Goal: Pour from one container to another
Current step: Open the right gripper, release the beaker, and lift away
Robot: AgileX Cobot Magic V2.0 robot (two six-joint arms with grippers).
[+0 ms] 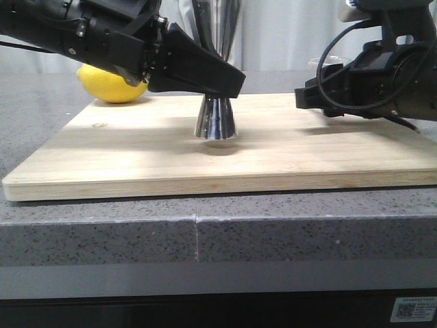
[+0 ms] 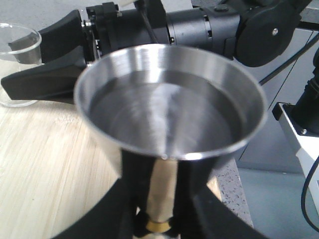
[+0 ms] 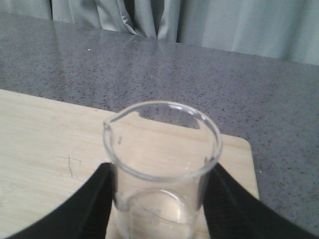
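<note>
The steel jigger [image 1: 217, 120] stands upright at the middle of the wooden board [image 1: 123, 154]. My left gripper [image 1: 222, 87] is shut on its narrow waist. In the left wrist view the jigger's wide top cup [image 2: 169, 99] fills the frame, with the gold band [image 2: 159, 226] pinched between the black fingers [image 2: 132, 199]. The clear glass beaker [image 3: 159, 199] sits upright between the fingers of my right gripper [image 3: 160, 172], which press its sides. It stands on the board's right part, right of the jigger and apart from it. Its rim [image 1: 328, 63] barely shows in the front view. I cannot tell whether either vessel holds liquid.
A yellow lemon [image 1: 113, 85] lies at the board's back left corner, behind my left arm. The board rests on a grey speckled counter [image 1: 102, 225], whose front edge drops off below. Pale curtains hang behind.
</note>
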